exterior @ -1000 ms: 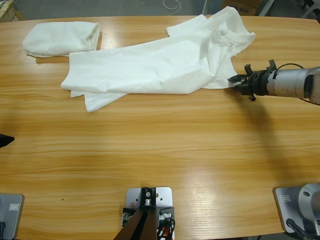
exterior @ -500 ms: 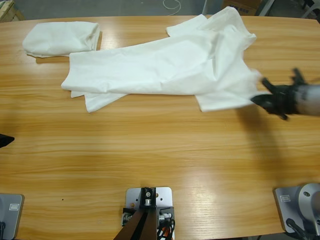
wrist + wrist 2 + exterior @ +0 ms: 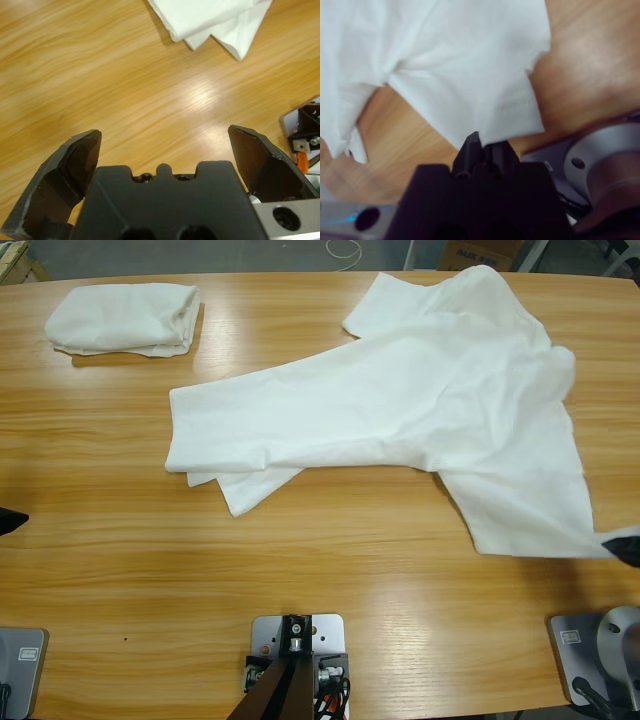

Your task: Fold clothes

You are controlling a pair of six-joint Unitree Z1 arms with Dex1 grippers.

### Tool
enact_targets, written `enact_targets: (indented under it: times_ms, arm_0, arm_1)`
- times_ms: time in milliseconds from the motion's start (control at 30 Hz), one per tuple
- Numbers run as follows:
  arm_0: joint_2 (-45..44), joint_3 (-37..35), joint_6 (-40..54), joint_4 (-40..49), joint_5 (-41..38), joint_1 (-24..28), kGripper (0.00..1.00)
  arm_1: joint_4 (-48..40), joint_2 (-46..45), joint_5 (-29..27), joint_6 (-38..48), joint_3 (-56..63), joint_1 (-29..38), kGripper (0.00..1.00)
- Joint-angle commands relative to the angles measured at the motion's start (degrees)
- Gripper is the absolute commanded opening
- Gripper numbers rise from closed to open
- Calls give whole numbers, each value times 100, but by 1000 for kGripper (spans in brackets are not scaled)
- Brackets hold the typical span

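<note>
A white T-shirt [image 3: 430, 410] lies spread across the back right of the table, one sleeve [image 3: 385, 300] toward the far edge and its hem corners [image 3: 235, 490] pointing left. My right gripper [image 3: 625, 545] is at the right edge, shut on the shirt's near right corner. The right wrist view shows that gripper [image 3: 480, 142] pinching the shirt's hemmed edge [image 3: 510, 110], with the cloth fanning away from it. A second white shirt [image 3: 122, 318] sits folded at the back left. My left gripper [image 3: 164, 134] hangs open over bare wood, only a black tip [image 3: 10, 521] at the left edge.
The wooden table [image 3: 300, 570] shows bare wood along its front half and left side. In the left wrist view the shirt's hem corners [image 3: 220, 25] lie beyond the left gripper, apart from it.
The right gripper has pulled the shirt's corner toward the front right edge. The shirt has opened out and slid right; its left end moved away from the folded shirt. The left gripper stayed put.
</note>
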Motion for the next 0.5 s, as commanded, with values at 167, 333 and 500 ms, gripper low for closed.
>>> enact_targets:
  times_ms: [167, 333, 500]
  arm_0:
    - [19, 31, -2, 75, 10, -44, 996]
    - [-108, 22, -16, -2, 7, -44, 985]
    - [1031, -577, 786, -136, -208, -654, 946]
  arm_1:
    - [194, -52, -502, -394, -1011, 318, 1000]
    - [-41, 999, -1630, -767, -1786, 2403, 1000]
    - [187, 1739, -2226, -1329, -2223, 2798, 1000]
